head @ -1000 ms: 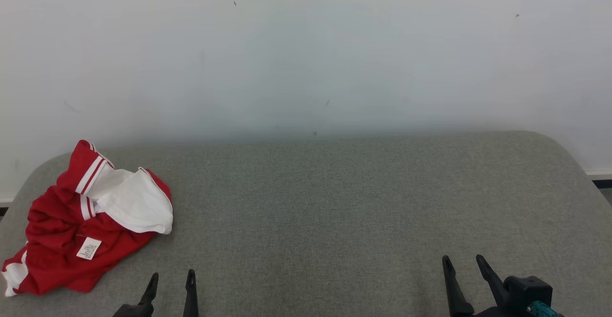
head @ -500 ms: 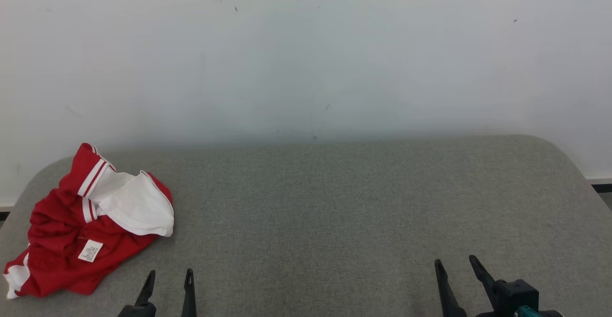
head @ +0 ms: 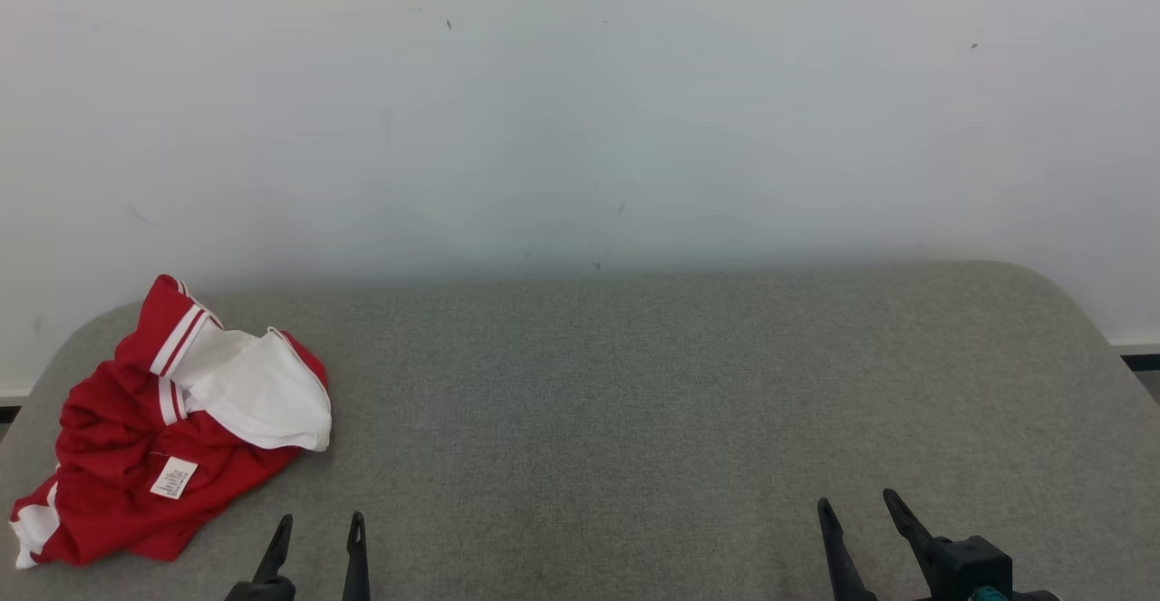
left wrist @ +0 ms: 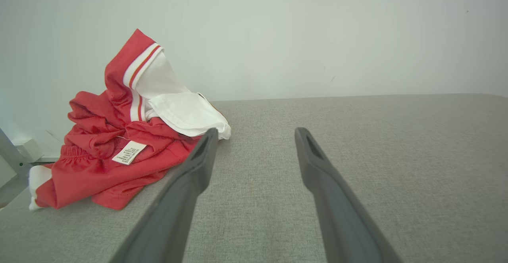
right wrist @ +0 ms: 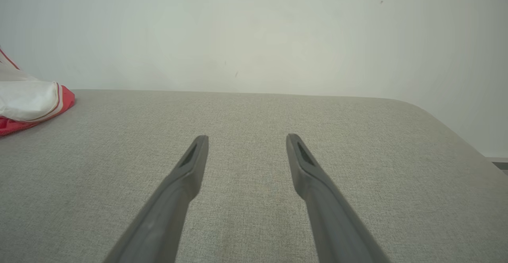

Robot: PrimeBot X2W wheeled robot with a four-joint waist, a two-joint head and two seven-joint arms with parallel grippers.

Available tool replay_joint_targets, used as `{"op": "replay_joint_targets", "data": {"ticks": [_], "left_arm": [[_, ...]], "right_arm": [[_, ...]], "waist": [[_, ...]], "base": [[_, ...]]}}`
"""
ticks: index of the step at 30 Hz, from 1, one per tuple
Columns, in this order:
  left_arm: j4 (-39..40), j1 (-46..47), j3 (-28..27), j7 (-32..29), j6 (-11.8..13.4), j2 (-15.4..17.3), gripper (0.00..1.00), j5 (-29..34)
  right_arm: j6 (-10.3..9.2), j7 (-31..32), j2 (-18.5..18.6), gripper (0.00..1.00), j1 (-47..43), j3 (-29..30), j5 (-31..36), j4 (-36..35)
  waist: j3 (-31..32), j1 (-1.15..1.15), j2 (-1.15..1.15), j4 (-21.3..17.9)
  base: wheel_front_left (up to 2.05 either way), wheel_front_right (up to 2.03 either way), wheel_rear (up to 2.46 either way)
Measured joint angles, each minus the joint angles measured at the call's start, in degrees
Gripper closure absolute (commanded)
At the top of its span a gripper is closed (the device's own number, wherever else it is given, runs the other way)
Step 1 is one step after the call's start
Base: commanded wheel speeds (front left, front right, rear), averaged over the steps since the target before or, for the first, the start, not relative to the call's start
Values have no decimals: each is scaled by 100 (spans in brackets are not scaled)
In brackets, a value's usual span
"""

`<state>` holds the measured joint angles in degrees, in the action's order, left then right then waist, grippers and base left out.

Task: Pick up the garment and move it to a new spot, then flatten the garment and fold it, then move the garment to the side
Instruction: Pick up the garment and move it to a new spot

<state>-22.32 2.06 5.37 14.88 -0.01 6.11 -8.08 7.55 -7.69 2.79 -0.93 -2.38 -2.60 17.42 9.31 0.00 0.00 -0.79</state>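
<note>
Garment [head: 172, 438], red w/ white panel and striped trim, lies crumpled at lower left of head view, on the grey fabric table [head: 634, 402], near its left edge and in front of the pale wall [head: 580, 111]. Left gripper [head: 323, 519] at bottom edge, just right of the garment, not touching it; fingers spread, nothing between them. Right gripper [head: 856, 499] at bottom right, well apart from the garment, also spread and empty.

Left wrist view is closer: garment [left wrist: 119, 148] in left half, white care label [left wrist: 129, 152] facing up w/ print too small to read, white flap's edge just behind the left fingertip. Right wrist view has just a red-and-white corner of the garment [right wrist: 27, 102] at far left edge, bare table ahead of the fingers.
</note>
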Motion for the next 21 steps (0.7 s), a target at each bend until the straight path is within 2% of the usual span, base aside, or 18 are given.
{"op": "replay_joint_targets", "data": {"ticks": [9, 21], "left_arm": [[5, 3, -15, 1, 9, -11, 0, 60], [-13, 4, -88, 8, -1, 218, 0, 79]], "right_arm": [[0, -43, 4, 0, -63, 53, -48, -9], [0, -294, 7, 0, -91, -58, -396, 141]], "waist": [[-17, 0, 0, 268], [-52, 0, 0, 1303]], "base": [[0, 0, 0], [0, 0, 0]]}}
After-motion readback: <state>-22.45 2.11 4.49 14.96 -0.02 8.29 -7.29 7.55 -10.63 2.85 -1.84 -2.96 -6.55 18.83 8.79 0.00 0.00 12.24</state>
